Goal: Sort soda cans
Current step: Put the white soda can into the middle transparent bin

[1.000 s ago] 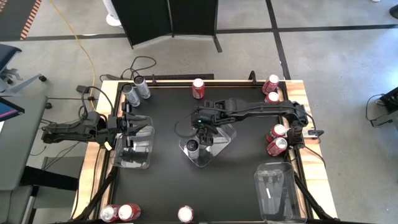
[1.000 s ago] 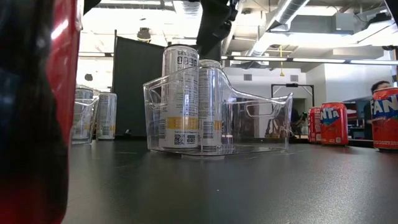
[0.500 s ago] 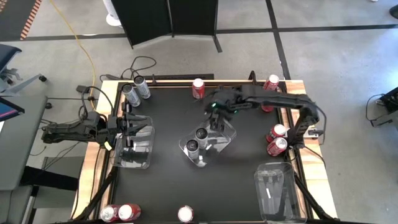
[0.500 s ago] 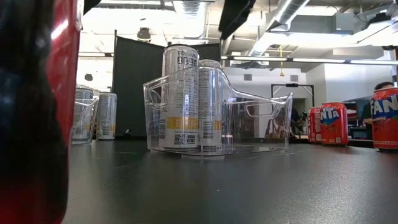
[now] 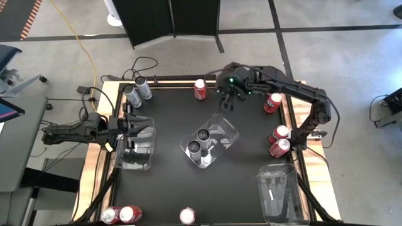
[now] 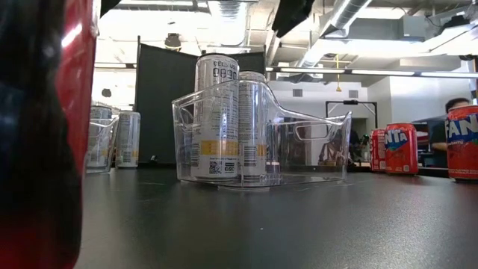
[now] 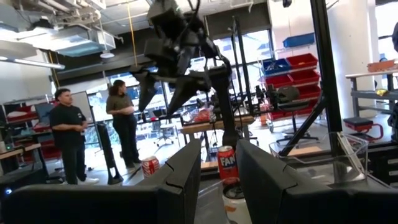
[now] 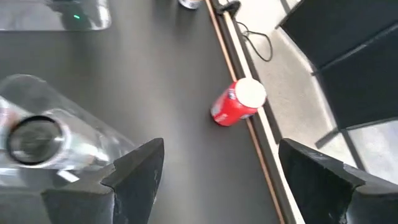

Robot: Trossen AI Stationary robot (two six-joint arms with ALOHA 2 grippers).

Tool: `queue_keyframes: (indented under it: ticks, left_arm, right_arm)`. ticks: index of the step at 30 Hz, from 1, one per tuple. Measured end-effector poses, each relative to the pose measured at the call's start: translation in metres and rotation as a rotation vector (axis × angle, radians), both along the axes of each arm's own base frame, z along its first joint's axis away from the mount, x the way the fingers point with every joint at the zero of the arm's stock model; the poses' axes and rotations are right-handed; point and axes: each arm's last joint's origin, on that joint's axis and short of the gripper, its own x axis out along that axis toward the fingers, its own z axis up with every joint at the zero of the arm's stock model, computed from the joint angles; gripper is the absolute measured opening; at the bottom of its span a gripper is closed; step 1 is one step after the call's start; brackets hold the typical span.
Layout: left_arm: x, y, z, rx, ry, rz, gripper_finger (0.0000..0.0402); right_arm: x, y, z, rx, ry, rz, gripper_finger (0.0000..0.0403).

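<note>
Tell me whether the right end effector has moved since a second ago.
Yes. The right end effector left the clear plastic centre tray, moving toward the table's far edge, near the red can.

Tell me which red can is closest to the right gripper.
The red can at the table's far edge, just left of the right gripper; the other red ones stand farther off.

Grey concrete floor (image 5: 339, 56), black partition (image 5: 173, 19)

robotics lab: workbenches (image 7: 205, 124), parts bins (image 7: 292, 65), exposed ceiling ducts (image 6: 224, 11)
</note>
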Motion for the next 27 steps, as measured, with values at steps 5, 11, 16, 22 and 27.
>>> queue_keyframes:
  ticks: [5,11,16,22,27]
  left_arm:
    - [-0.001,0.001,0.002,-0.020,-0.025,0.014,0.0100]
    - [-0.002,0.009,-0.001,-0.121,-0.003,0.283,0.0116]
    - [-0.007,0.013,0.007,-0.155,-0.081,0.431,0.0182]
    - [-0.001,0.013,0.015,-0.176,-0.152,0.439,0.0263]
    - [0.020,0.012,0.030,-0.146,-0.067,0.441,0.0270]
  right_arm:
    - [-0.001,-0.019,0.000,-0.031,-0.007,0.017,0.0331]
    - [-0.003,-0.042,0.005,-0.068,-0.051,0.043,0.0331]
    - [-0.008,-0.056,0.007,-0.072,-0.070,0.061,0.0331]
    - [-0.008,-0.058,0.006,-0.069,-0.068,0.102,0.0331]
    - [-0.009,-0.057,0.005,-0.065,-0.046,0.129,0.0331]
